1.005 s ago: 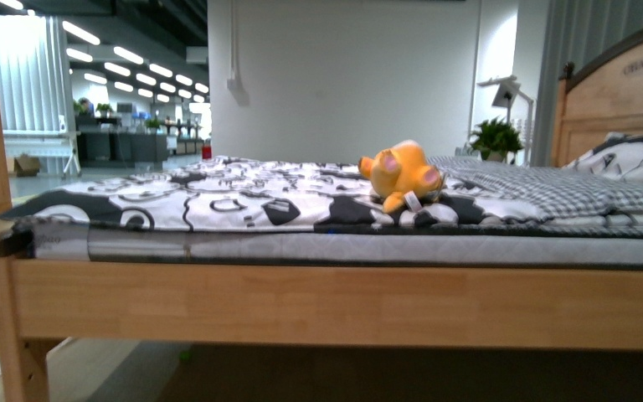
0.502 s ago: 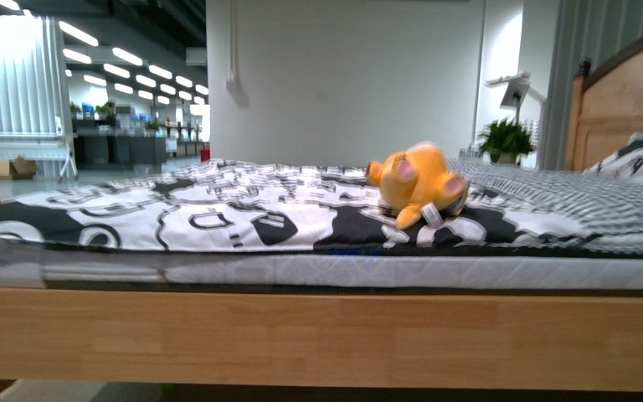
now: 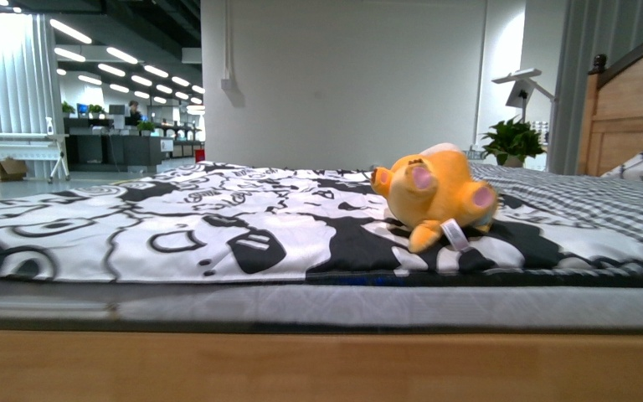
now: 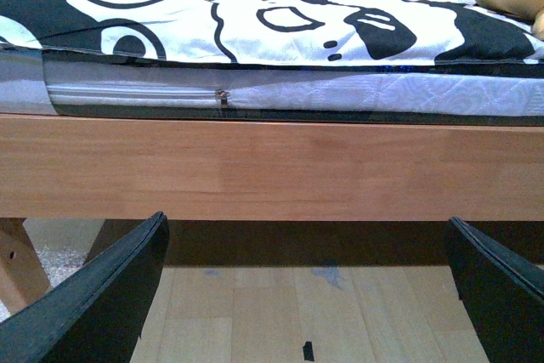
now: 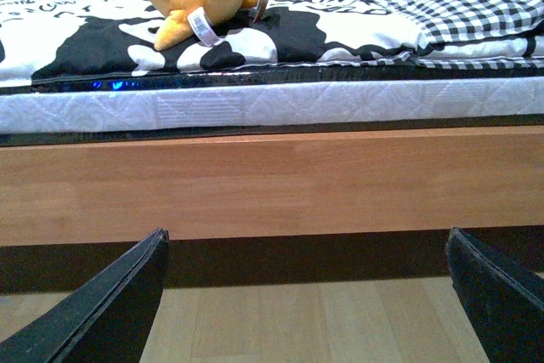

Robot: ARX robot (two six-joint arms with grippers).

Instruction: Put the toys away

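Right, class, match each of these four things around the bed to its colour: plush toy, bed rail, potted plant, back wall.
Things:
1. plush toy
2. bed rail
3. potted plant
4. back wall

Colours:
A. green
B. light wood brown
C. orange-yellow with pinkish patches
D. white

Pairs: 1-C, 2-B, 3-A, 4-D
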